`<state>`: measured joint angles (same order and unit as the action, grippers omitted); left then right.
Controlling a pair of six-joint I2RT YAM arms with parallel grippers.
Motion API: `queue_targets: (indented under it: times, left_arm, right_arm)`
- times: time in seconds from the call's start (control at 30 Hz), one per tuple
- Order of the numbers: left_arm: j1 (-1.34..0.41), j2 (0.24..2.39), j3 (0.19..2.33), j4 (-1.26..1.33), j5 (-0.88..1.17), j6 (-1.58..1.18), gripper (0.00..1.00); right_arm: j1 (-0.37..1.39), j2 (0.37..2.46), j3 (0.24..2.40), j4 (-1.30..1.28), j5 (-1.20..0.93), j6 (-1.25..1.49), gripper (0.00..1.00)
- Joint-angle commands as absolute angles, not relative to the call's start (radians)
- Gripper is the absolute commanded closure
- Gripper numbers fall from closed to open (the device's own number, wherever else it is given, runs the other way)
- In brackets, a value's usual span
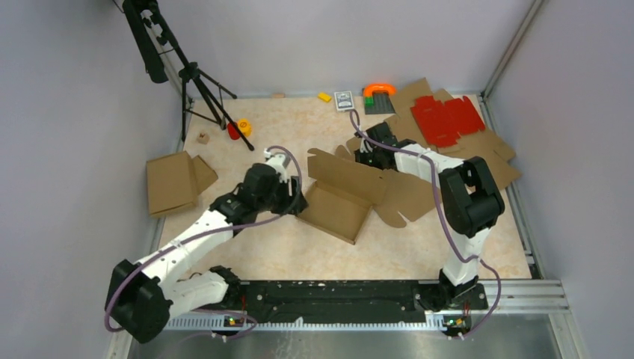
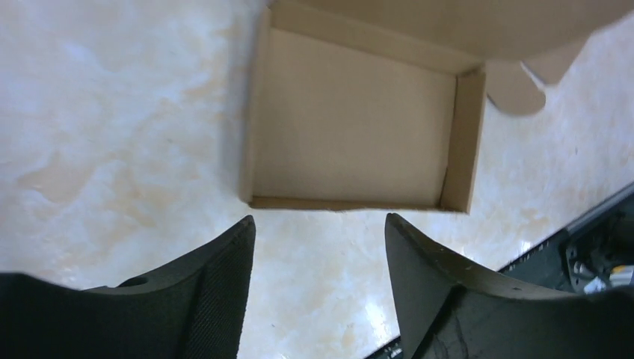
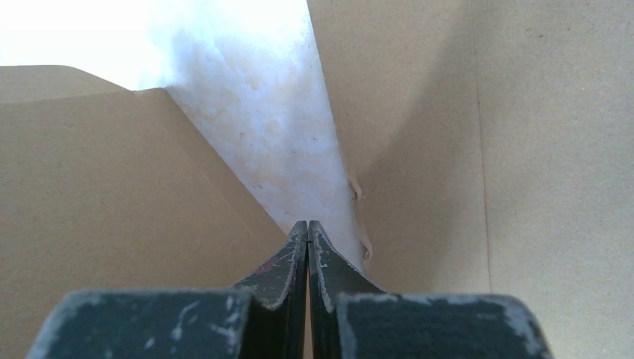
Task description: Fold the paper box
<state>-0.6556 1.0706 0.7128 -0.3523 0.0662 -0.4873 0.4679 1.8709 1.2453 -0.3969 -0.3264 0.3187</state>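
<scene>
The paper box is seen in the middle of the worktop, between the two arms. It is only partly folded. On its near left part a shallow tray with raised walls is formed. Behind the tray a wide panel is tilted up, and flaps with rounded tabs are spread flat to the right.

The left fingers are placed just beside the left side of the tray. In the left wrist view they are parted quite wide and nothing is held between them. Only the worktop is seen in the gap, and the tray lies a little ahead of the tips.

The right fingers are pressed fully together at the far edge of the box, behind the tilted panel. Their tips are seen over a narrow strip of worktop between two cardboard surfaces. No cardboard is seen clamped between them, and whether the tips touch anything cannot be told.

A second brown box is lying near the left edge. A red sheet is laid on flat cardboard sheets at the far right.
</scene>
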Motion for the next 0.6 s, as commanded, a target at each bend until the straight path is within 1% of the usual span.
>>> queue_targets:
  times: [0.0,0.1,0.17,0.27,0.3,0.33,0.4,0.57]
  left_arm:
    - [-0.486,1.098,0.753,-0.247,0.284,-0.348,0.33]
    - [-0.426,1.185,0.808,-0.194,0.289,-0.28,0.3]
    - [-0.388,1.273,0.848,-0.152,0.33,-0.269,0.28]
    - [-0.373,1.378,0.919,-0.105,0.385,-0.246,0.28]
    - [-0.375,1.404,0.941,-0.1,0.385,-0.24,0.25]
    - [-0.373,1.431,0.962,-0.09,0.376,-0.24,0.25]
    - [-0.374,1.475,0.998,-0.079,0.366,-0.245,0.24]
    - [-0.373,1.57,1.078,-0.066,0.452,-0.152,0.25]
  right_arm:
    - [0.465,1.838,1.288,-0.374,-0.347,0.319,1.0]
    - [0.465,1.838,1.29,-0.373,-0.361,0.316,1.0]
    - [0.464,1.839,1.288,-0.369,-0.366,0.317,1.0]
    - [0.465,1.841,1.292,-0.371,-0.375,0.317,1.0]
    - [0.465,1.84,1.294,-0.372,-0.377,0.317,1.0]
    - [0.465,1.839,1.295,-0.374,-0.378,0.316,1.0]
    - [0.464,1.836,1.294,-0.376,-0.373,0.314,1.0]
    - [0.465,1.838,1.3,-0.384,-0.383,0.307,1.0]
